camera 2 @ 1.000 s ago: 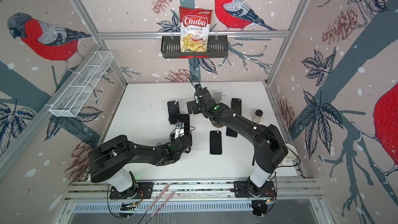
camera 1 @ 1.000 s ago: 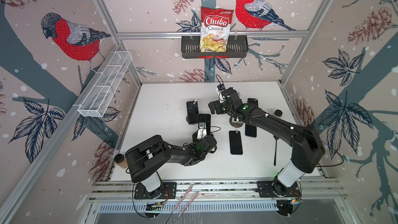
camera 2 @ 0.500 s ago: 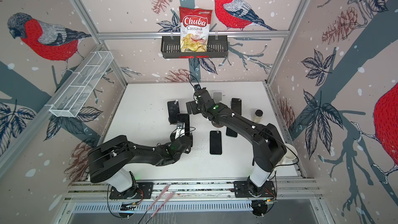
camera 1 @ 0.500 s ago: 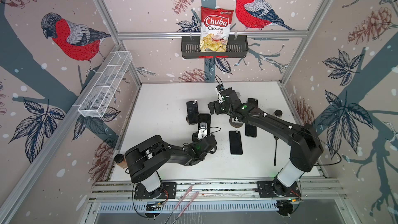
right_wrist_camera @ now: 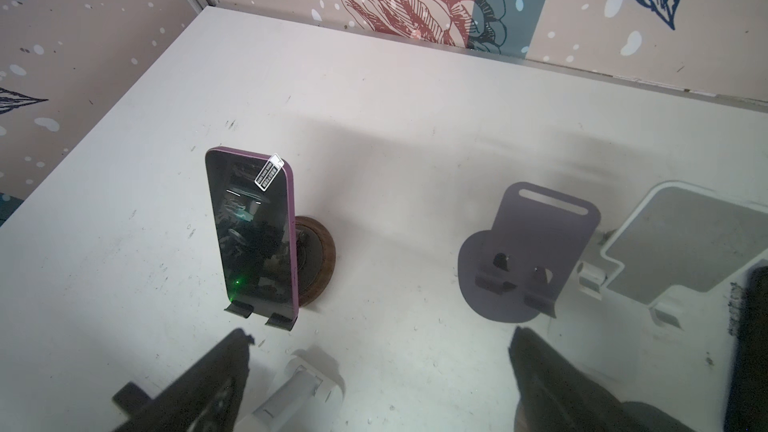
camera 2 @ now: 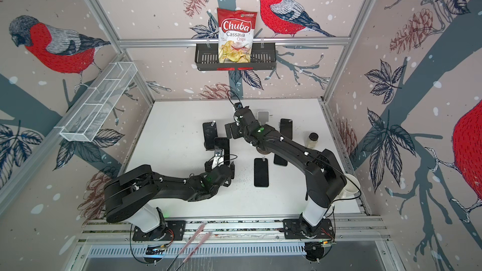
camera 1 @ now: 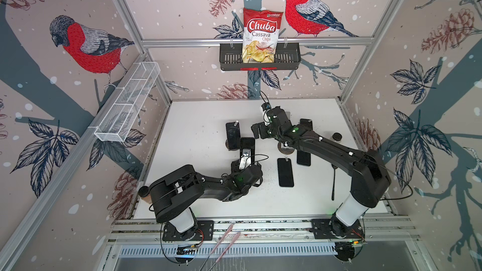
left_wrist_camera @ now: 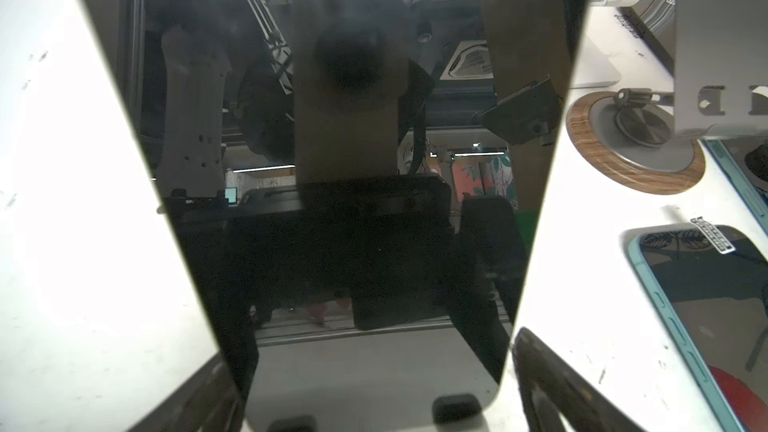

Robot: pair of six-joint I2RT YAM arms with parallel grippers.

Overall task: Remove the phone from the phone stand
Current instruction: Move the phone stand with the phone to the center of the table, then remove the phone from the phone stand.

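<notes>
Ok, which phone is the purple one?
The purple-edged phone standing upright in the stand with the round wooden base, a white tag at its top. The blue-edged phone lies flat on the table instead.

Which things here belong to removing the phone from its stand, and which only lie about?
Job: left hand, the phone between its fingers, the stand under it.
Lying about: chip bag, wire basket, jar.

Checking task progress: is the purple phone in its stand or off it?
In. The purple phone stands upright on the stand, its bottom edge seated in the two black hooks.
</notes>
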